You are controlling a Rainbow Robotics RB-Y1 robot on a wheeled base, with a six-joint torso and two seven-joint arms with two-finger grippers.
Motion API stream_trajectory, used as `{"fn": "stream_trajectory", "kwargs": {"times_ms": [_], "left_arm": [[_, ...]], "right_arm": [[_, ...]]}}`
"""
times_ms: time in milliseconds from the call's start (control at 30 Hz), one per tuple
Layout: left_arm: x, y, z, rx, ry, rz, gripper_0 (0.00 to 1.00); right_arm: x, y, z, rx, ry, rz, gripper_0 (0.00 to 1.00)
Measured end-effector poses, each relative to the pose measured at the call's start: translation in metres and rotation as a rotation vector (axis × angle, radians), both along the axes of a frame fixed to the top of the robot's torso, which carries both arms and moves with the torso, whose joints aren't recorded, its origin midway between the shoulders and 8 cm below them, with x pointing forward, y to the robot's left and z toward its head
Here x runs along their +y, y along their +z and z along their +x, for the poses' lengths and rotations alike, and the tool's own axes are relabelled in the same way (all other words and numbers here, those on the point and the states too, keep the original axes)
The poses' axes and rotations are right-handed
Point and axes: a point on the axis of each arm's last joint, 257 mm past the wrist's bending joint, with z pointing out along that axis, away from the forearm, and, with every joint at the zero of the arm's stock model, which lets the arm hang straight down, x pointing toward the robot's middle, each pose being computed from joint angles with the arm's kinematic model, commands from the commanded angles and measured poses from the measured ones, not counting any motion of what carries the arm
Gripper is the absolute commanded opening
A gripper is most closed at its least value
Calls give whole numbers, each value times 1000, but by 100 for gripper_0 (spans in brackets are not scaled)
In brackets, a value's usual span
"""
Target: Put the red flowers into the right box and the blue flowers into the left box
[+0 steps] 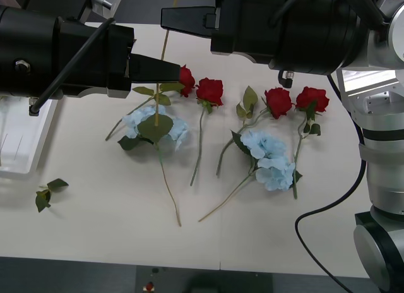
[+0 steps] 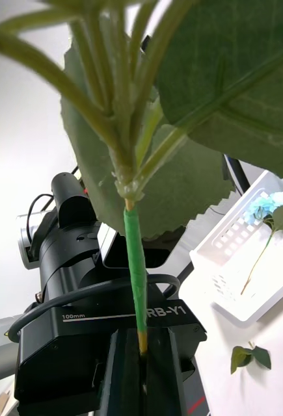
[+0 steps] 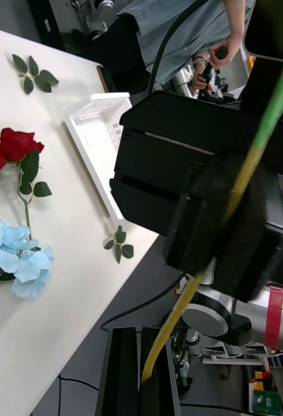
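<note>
Above the middle of the table, the two arms meet over the flowers. The left arm reaches in level from the left, and the left gripper (image 1: 172,71) points to the right, just over the leftmost rose. The right arm comes in from the far right, higher up, and the right gripper (image 1: 165,18) points left, just above the other.

Both have closed their black fingers on the same held stem (image 1: 166,45), which runs nearly upright between them. In the left wrist view the yellowish bare end sits pinched between the left fingers (image 3: 121,374) and the stem climbs through the clamped right gripper (image 3: 226,221), turning green beyond. In the right wrist view the green-wrapped stem (image 2: 136,260) rises from the tightly closed right fingers (image 2: 125,377) to broad serrated leaves (image 2: 174,175). Its bloom cannot be made out.

On the table lie the red flowers (image 1: 210,89), four roses in a loose row. Two of the blue flowers (image 1: 271,160) lie just in front of the roses, one to the left and one to the right. The left box (image 1: 22,151) sits at the left edge, and the right wrist view shows one blue flower lying inside it. The right box (image 3: 95,127) stands at the table's right edge. A leaf sprig (image 1: 47,193) lies just in front of the left box.
</note>
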Motion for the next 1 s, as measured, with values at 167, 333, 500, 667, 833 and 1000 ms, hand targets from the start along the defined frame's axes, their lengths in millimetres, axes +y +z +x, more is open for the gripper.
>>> {"fn": "stream_trajectory", "kwargs": {"times_ms": [167,333,500,667,833,1000], "left_arm": [[0,0,0,0,0,0,0],[0,0,0,-1,1,-1,0],[16,13,10,-32,43,-3,0],[62,27,32,-11,138,4,0],[123,18,59,20,290,52,0],[195,7,81,58,460,78,0]], "right_arm": [[0,0,0,0,0,0,100],[0,0,0,0,0,0,100],[0,0,0,0,0,0,100],[0,0,0,0,0,0,100],[0,0,0,0,0,0,100],[0,-1,0,2,-1,0,100]]}}
